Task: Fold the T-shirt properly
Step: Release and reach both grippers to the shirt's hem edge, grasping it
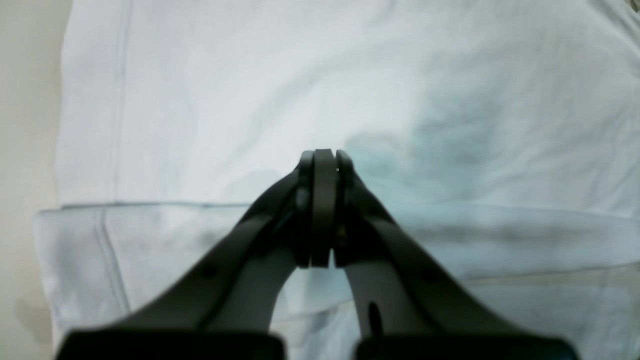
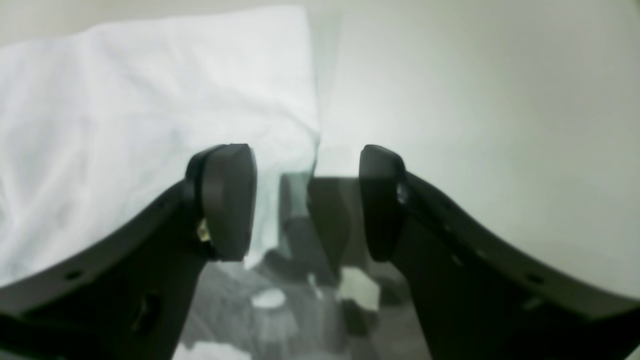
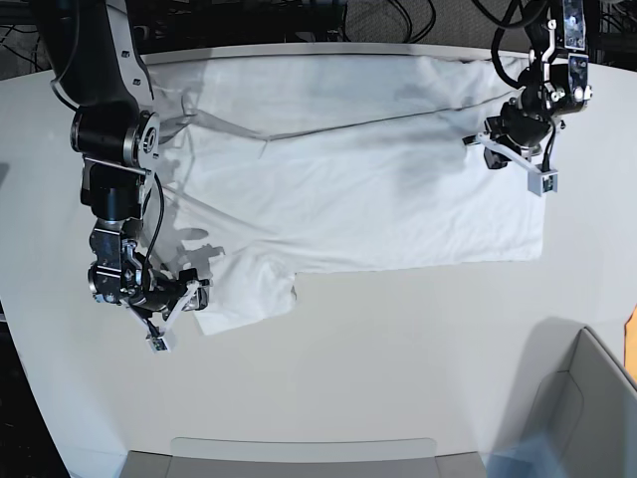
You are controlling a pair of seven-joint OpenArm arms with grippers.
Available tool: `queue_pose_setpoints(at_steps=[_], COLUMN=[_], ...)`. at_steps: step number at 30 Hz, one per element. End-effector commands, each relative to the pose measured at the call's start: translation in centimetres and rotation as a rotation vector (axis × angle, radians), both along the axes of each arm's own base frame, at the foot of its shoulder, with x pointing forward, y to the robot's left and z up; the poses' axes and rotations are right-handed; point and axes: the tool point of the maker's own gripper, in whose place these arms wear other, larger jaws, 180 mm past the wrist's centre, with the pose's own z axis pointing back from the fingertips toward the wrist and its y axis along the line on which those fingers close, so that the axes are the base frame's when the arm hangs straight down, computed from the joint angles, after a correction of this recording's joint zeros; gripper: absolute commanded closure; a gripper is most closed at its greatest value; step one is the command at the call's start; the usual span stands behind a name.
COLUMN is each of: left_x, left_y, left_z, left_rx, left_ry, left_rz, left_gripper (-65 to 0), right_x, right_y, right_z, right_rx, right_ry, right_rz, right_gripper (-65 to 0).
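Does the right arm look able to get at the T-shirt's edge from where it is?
Probably yes: the right gripper is open, its fingers on either side of the T-shirt's edge, and nothing shows between them and the cloth. How high it hovers is hard to judge.

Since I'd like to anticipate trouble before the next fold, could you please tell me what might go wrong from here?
The open right gripper straddles the T-shirt's edge, so closing might catch only a sliver, or miss. The sleeve sticking out near it could bunch or crease if dragged. The left gripper is shut over the shirt and might rub the cloth askew if lowered.
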Motion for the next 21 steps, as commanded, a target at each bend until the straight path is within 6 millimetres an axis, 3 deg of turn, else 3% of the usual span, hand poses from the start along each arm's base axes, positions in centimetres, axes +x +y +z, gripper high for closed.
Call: queue_pose_setpoints(at_steps=[1, 6, 11, 14, 21], left_x=[0.9, 4.4, 8.3, 10.3, 14.2], left_y=[0.6, 1.8, 5.3, 6.8, 10.1], left_z=[1.1, 3.3, 6.0, 6.1, 3.5], left_rx=[0.017, 0.029, 0.035, 0.026, 0.01], left_ry=[-0.039, -0.131, -0.232, -0.222, -0.111], left_rz=[0.002, 0.034, 0.132, 0.166, 0.119], left_gripper=[0.0, 0.0, -22.6, -31.2, -32.2], right_x=[1.1, 0.1, -0.2, -0.3, -1.0], right_y=[-0.1, 0.7, 0.7, 0.2, 0.0], right_z=[1.3, -0.4, -0.7, -0.8, -1.5], right_rx=[0.002, 0.03, 0.027, 0.021, 0.017], right_ry=[-0.017, 0.02, 0.034, 0.036, 0.05], right_rz=[-0.005, -0.005, -0.003, -0.008, -0.01], right_gripper=[-34.0, -34.0, -34.0, -34.0, -34.0])
